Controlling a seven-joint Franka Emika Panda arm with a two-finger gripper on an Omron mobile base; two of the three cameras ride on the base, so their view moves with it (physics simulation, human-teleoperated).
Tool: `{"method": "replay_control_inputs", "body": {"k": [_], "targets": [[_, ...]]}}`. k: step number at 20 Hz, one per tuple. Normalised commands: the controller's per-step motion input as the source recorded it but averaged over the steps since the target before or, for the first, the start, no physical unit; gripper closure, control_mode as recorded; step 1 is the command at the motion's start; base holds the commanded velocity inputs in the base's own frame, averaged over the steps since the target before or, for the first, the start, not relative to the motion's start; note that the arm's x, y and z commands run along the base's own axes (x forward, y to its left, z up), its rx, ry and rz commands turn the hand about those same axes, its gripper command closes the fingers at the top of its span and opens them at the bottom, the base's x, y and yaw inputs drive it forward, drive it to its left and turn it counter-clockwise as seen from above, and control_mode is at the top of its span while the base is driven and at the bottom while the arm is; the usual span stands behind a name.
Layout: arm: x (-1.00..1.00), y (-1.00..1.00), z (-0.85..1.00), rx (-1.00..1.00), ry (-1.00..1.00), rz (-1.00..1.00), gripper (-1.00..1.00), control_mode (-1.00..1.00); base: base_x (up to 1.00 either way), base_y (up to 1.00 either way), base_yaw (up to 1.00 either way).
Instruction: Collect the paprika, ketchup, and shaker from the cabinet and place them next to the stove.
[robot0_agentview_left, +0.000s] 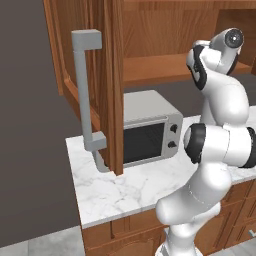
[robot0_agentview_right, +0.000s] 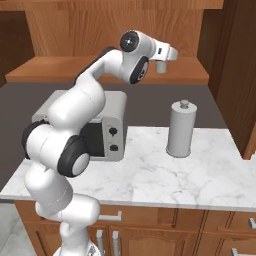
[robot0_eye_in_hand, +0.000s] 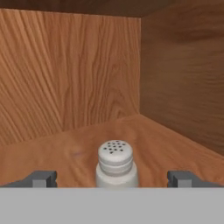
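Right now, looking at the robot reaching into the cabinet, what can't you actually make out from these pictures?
- Shaker: its base, cut off at the bottom of the hand view; in the right base view it shows only small below the hand.
- Gripper: the left base view does not reveal its fingers, which lie beyond the arm's upper links.
- Cabinet: its upper shelves, cut off by the top edge in both base views.
- Microwave: its door, hidden by the arm in the right base view.

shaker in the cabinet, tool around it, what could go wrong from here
1. The tool is wide open with the small shaker centred between its fingertips; an uneven close could push it sideways or topple it on the shelf.
2. The shaker's rounded cap is near fingertip height, so a grip there may slip.
3. The cabinet side wall is close beside it, so a wide pull-out could hit it.
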Motion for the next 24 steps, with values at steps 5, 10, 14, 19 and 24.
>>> {"method": "replay_control_inputs", "body": {"k": [5, 10, 14, 19, 24], "targets": [[0.30, -0.16, -0.09, 0.00, 0.00, 0.00, -1.00, -1.00, 0.00, 0.00, 0.00], [0.15, -0.07, -0.14, 0.00, 0.00, 0.00, -1.00, -1.00, 0.00, 0.00, 0.00], [0.14, 0.00, -0.14, 0.00, 0.00, 0.00, -1.00, -1.00, 0.00, 0.00, 0.00], [0.15, 0.00, -0.17, 0.00, 0.00, 0.00, 1.00, -1.00, 0.00, 0.00, 0.00], [0.08, 0.00, -0.02, 0.00, 0.00, 0.00, 1.00, -1.00, 0.00, 0.00, 0.00]]}}
